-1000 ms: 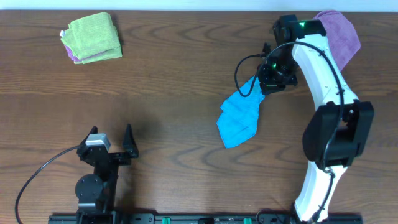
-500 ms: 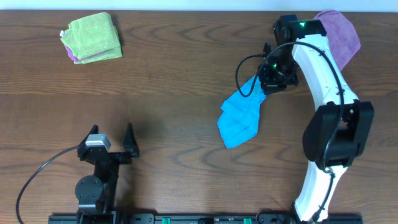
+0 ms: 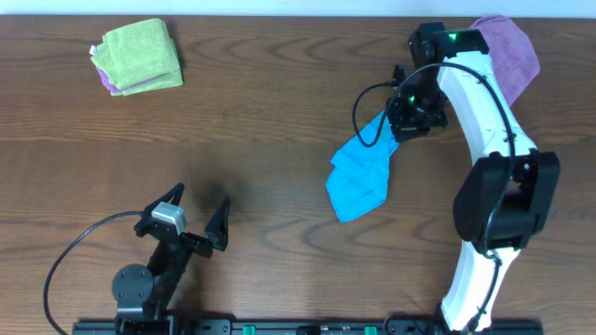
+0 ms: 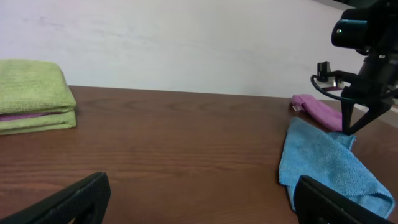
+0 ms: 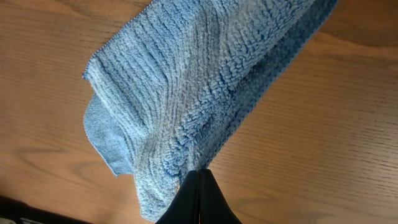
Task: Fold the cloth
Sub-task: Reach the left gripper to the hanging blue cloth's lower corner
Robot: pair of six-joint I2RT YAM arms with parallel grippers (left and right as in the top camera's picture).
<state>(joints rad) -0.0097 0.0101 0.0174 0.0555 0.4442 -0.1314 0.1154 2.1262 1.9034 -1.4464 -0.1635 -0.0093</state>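
The sky-blue cloth (image 3: 358, 172) lies crumpled and partly doubled over right of the table's centre, stretching from near front to far right. It also shows in the left wrist view (image 4: 323, 162) and the right wrist view (image 5: 186, 93). My right gripper (image 3: 396, 130) is at the cloth's far corner, with its fingers (image 5: 199, 173) shut together on the cloth's edge. My left gripper (image 3: 197, 203) is open and empty near the front left, well apart from the cloth; its fingers (image 4: 199, 205) frame bare table.
A folded lime-green cloth (image 3: 140, 56) lies at the far left, also in the left wrist view (image 4: 31, 93). A purple cloth (image 3: 512, 46) lies at the far right behind my right arm, also in the left wrist view (image 4: 317, 109).
My left gripper has swung to the right and turned toward the blue cloth. The right gripper and the cloth have hardly moved.
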